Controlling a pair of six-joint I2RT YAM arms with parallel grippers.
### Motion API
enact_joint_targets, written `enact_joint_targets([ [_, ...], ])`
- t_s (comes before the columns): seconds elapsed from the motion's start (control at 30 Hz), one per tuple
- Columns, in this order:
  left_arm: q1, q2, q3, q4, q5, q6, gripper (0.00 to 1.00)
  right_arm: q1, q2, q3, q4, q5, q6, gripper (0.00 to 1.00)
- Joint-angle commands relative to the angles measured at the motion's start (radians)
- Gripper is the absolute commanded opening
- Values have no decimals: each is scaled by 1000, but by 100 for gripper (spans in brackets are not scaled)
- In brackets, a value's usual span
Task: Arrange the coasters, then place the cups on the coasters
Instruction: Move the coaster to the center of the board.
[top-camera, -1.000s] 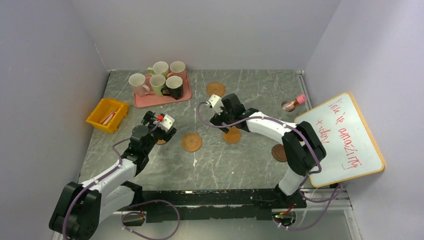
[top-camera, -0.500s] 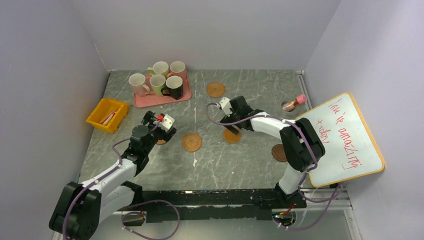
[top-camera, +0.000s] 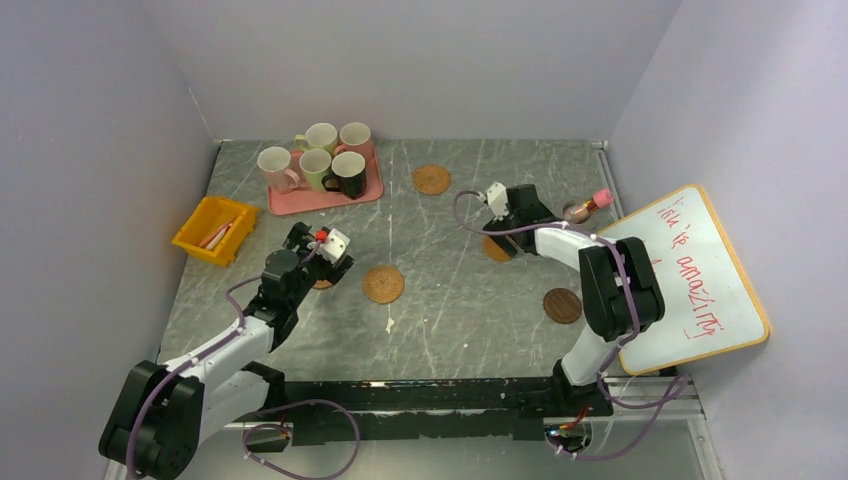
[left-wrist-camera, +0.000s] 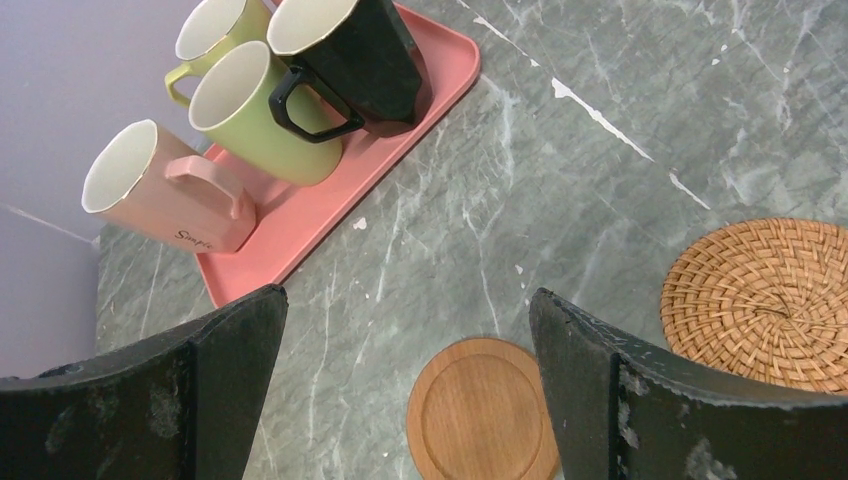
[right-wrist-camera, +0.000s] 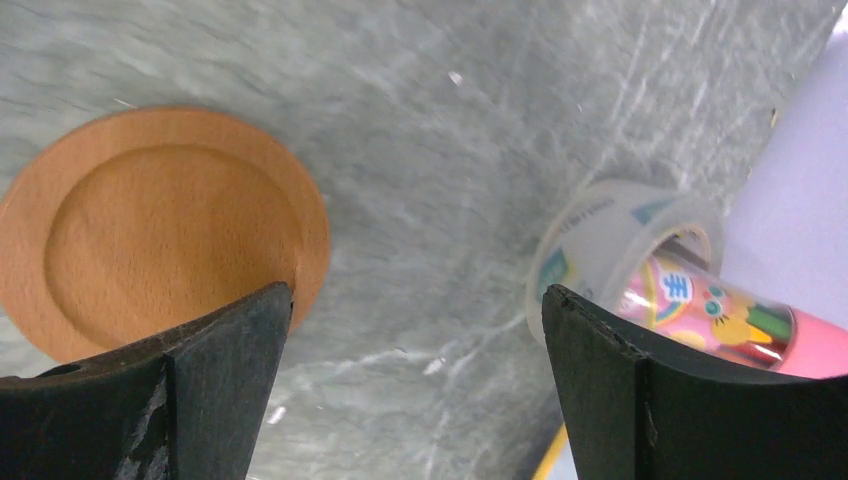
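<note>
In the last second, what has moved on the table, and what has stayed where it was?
The right fingers, still open, swung to the right and toward the back wall. The smooth wooden coaster moved the same way with them; it now lies flat near the clear jar. The left fingers, the mugs on the pink tray and the other coasters stayed put.

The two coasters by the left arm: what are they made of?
Smooth coaster: looks like wood, matte, with faint grain and a raised rim. Braided coaster: probably rattan or similar plant fibre, its strands coiled in visible rings.
</note>
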Motion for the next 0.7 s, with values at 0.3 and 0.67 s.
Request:
enact_joint_targets([
  [0.3, 4, 10, 27, 24, 2, -5, 96, -58, -279, 63, -263, -90, -138, 100],
  [0.67, 4, 16, 29, 22, 1, -6, 96, -151, -430, -85, -565, -142, -492, 100],
])
